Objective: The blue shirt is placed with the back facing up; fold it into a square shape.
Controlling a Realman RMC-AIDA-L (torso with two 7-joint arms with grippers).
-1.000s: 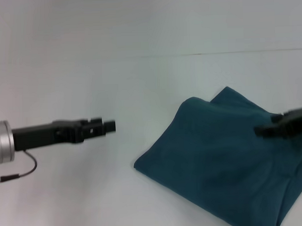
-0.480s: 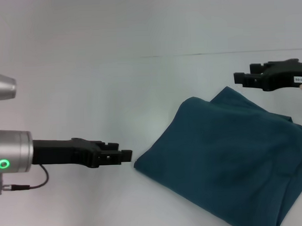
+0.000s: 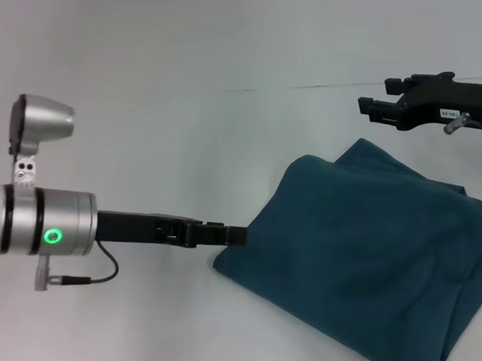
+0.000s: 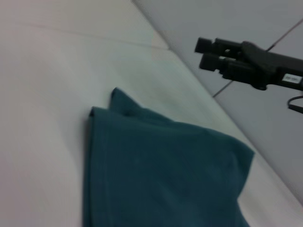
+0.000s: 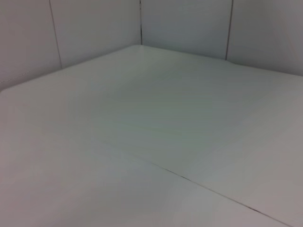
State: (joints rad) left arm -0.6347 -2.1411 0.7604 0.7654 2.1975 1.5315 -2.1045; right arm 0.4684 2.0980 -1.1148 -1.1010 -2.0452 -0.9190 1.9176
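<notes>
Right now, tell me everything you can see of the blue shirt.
The blue shirt is plain dark teal, soft knit by its look, with no print. It lies already folded into a rough four-sided bundle on the white table, layers stacked, one corner pointing toward the left gripper, whose tip reaches that edge; contact cannot be confirmed. The right gripper hangs above it, clear of the cloth. Its right side runs out of the head view.

blue shirt [image 3: 362,255] cut off right, bottom | left hand [image 3: 231,235] finger gap unclear
</notes>
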